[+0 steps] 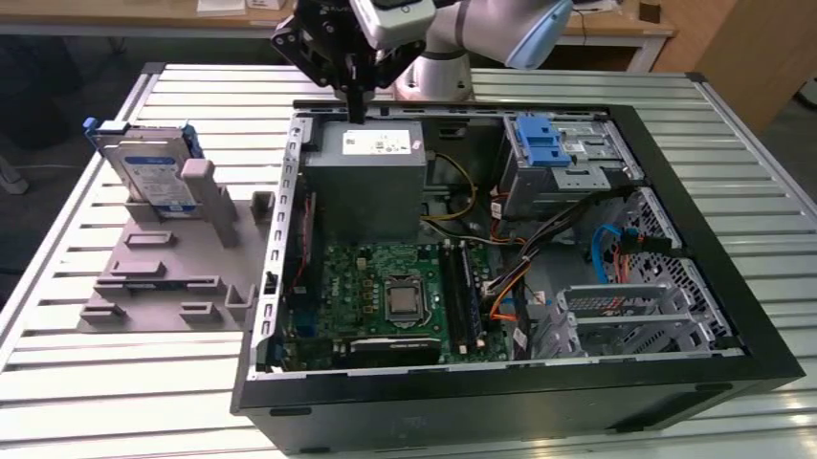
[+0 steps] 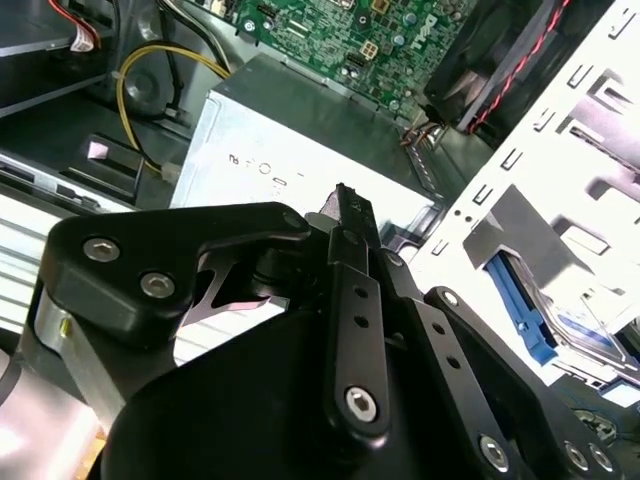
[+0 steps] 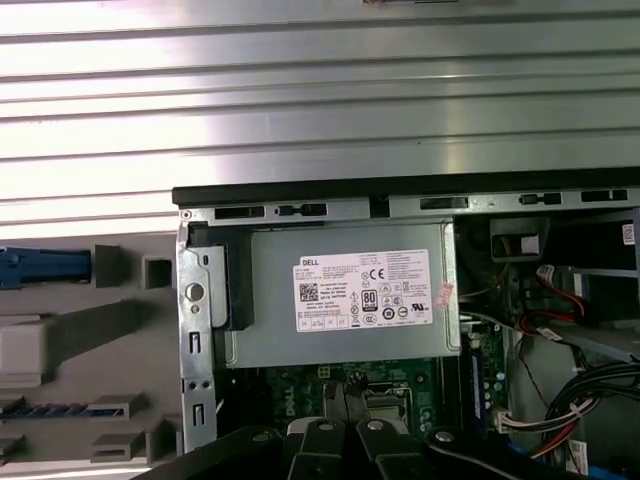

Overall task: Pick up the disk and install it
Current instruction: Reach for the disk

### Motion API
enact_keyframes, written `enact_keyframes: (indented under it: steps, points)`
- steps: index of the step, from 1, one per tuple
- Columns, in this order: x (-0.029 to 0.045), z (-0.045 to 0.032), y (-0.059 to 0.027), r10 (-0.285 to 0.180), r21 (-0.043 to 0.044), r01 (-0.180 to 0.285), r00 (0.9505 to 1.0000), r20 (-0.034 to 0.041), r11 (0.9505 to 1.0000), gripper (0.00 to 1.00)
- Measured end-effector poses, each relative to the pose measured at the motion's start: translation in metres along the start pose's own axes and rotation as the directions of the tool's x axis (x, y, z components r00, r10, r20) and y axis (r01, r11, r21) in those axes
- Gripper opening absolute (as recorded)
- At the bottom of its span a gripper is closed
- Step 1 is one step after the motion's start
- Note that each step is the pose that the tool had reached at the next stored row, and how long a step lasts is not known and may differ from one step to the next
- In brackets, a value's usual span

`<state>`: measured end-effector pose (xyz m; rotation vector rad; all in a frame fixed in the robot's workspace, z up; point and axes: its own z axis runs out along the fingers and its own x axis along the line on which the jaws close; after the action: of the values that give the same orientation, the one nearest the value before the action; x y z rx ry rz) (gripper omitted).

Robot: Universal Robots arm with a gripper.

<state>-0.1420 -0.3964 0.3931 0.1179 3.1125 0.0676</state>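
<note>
well, the hand (image 1: 355, 113) hangs over the far end of the open computer case (image 1: 511, 406), its two fingers pressed together on nothing, tips just above the grey power box (image 1: 370, 177). the disk (image 1: 149, 170) is not near it. it lies well off toward the exterior view's left, outside the case, standing on edge in a grey stand (image 1: 166, 273) on the bench (image 1: 77, 382), its long side running upward. the case's side wall (image 1: 289, 220) stands between the two. farther the other way, toward the exterior view's right, a metal drive cage (image 1: 575, 172) with a blue latch (image 1: 542, 143) sits inside the case.
</note>
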Motion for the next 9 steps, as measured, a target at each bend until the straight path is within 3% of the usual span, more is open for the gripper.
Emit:
enact_keyframes:
  steps: [9]
  points:
    - [0.0103,0.0001,0.0017,0.0,-0.0001,0.0,1.0,0.0,1.0,0.11]
